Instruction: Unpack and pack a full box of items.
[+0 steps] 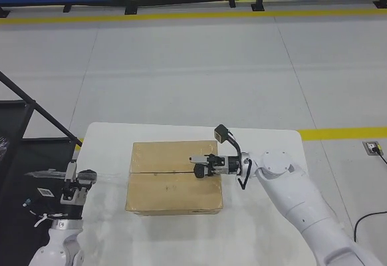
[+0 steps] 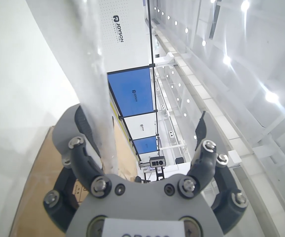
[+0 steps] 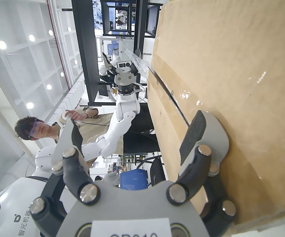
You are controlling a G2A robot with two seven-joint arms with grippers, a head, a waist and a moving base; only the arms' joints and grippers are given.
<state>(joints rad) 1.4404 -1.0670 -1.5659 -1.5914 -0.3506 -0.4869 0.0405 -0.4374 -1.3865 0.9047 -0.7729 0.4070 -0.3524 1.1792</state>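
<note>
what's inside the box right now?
Cannot tell: the box flaps are shut, hiding any contents. Only the seam shows, with the right claw open over it.

Matt brown cardboard box [image 1: 173, 193], glossy clear plastic strip [image 2: 93, 50], smooth white table [image 1: 107, 139].

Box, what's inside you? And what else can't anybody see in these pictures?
1. Inside the box: top view, its shut flaps hide everything.
2. Tape strip: left wrist view, see-through and blurred. Its far end is cut off by the picture's edge. Whether it sticks to the left gripper is unclear.
3. Right gripper: right wrist view, one finger lies along the box; touching or not, unclear.
</note>
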